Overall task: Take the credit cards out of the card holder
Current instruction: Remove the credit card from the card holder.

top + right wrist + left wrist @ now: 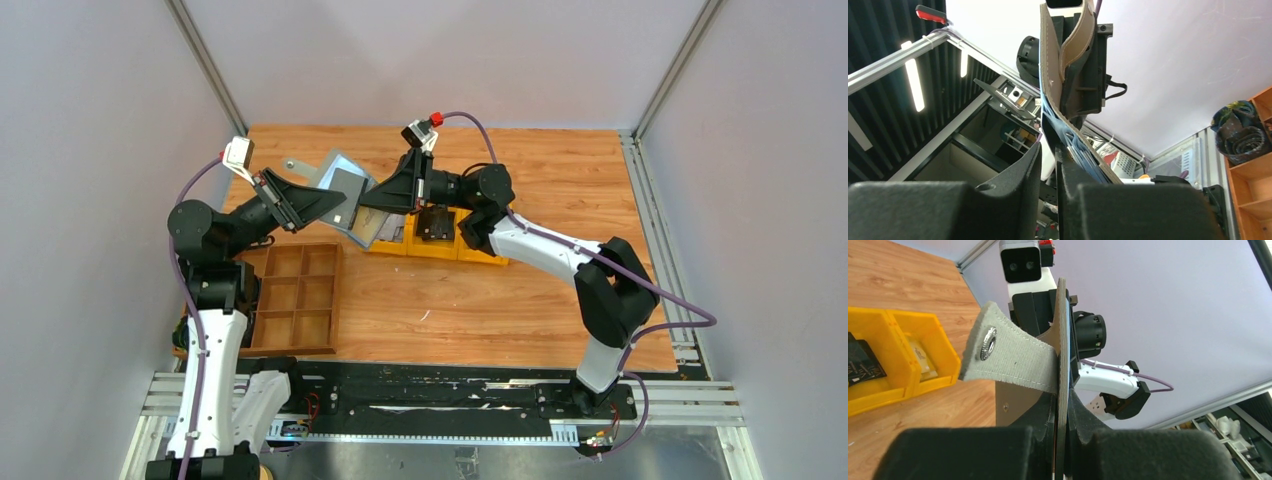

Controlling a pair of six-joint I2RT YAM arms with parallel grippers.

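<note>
The grey-blue card holder (pixel 338 183) is held open in the air above the table's far left, its tab (pixel 292 165) pointing left. My left gripper (pixel 325 205) is shut on the holder's edge; in the left wrist view the jaws (pixel 1062 400) pinch its thin panel, with the snap tab (pixel 1008 352) beside them. A tan panel shows at the holder's lower edge. My right gripper (pixel 377 198) is at the holder's right side. In the right wrist view its jaws (pixel 1049 147) stand a narrow gap apart, with the holder (pixel 1053 75) lying against the right finger.
Yellow bins (pixel 440 245) stand just behind and below the grippers, one holding a black blocky item (pixel 435 222); they also show in the left wrist view (pixel 898 355). A brown wooden compartment tray (pixel 295 295) lies at the near left.
</note>
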